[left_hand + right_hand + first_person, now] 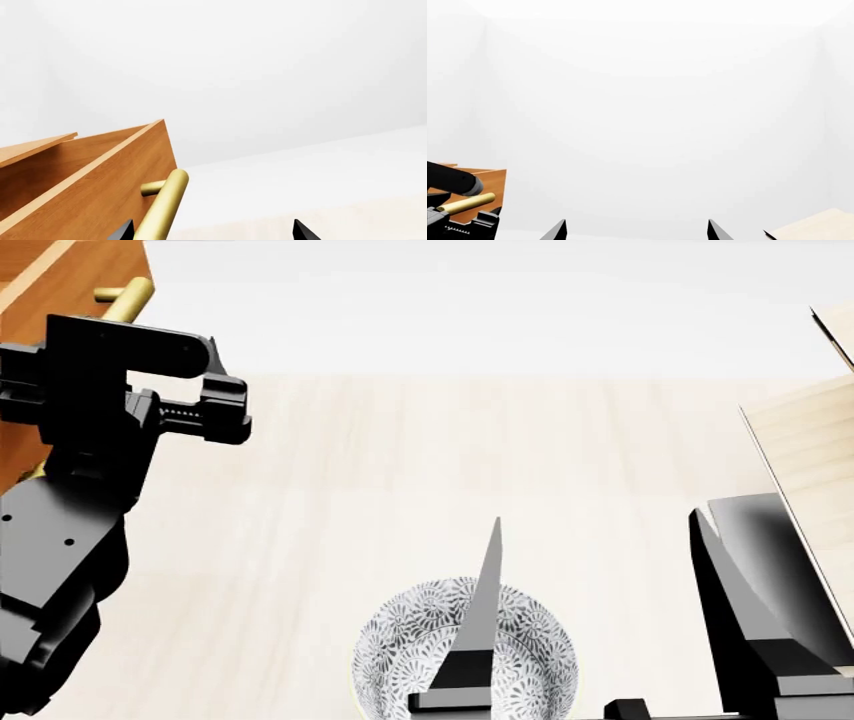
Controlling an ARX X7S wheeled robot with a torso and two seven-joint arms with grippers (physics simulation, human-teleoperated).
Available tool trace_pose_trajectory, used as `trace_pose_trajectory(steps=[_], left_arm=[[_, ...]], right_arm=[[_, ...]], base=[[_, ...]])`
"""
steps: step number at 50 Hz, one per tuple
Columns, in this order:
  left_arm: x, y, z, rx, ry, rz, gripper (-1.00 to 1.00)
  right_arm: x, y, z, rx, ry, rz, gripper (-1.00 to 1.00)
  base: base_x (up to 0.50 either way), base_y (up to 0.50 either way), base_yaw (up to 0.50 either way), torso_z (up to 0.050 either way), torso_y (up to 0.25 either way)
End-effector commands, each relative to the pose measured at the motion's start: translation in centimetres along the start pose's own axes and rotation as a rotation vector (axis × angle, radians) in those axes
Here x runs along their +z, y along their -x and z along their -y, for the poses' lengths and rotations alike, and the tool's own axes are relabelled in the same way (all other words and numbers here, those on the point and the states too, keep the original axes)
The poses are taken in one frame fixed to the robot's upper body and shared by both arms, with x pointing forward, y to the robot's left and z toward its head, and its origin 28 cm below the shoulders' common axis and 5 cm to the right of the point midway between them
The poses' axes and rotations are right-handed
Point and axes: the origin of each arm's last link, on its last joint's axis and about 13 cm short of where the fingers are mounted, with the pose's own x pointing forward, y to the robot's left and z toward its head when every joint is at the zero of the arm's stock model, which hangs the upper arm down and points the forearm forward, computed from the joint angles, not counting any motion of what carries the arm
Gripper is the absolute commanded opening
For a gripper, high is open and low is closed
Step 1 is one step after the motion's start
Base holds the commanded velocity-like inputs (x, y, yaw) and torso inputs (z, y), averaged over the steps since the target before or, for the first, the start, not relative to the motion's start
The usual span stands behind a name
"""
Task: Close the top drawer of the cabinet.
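The top drawer (87, 185) is a reddish-brown wooden box that stands pulled out, with its brass bar handle (163, 205) on the front. My left gripper (212, 232) is open. The handle lies between its fingertips, close to one black fingertip (123, 231), and I cannot tell if they touch. In the head view the drawer (60, 270) and handle end (123, 300) show at the far left, behind my left arm (120, 400). My right gripper (601, 615) is open and empty above the table, far from the cabinet (484, 180).
A patterned bowl (534, 660) sits on the pale table (400, 470) under my right gripper. A pale light-wood slanted shelf (814, 450) stands at the right edge. A white wall lies behind.
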Motion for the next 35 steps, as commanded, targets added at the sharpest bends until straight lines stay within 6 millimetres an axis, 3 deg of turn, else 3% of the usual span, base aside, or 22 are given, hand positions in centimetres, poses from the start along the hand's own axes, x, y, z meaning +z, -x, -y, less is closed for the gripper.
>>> trace_pose_trajectory(steps=[1,35], left_arm=[[-0.6,0.0,-2.1,0.069,-0.009,-0.024,1.0],[-0.1,1.2,-8.7,0.268,0.029,-0.055,1.0]], right_arm=[[-0.1,0.0,0.0,0.0,0.002,-0.004,1.0],[-0.3,0.1,0.0,0.007,0.002,-0.012,1.0]], base=[[0.0,0.0,0.0,0.0,0.0],[0.0,0.0,0.0,0.0,0.0]])
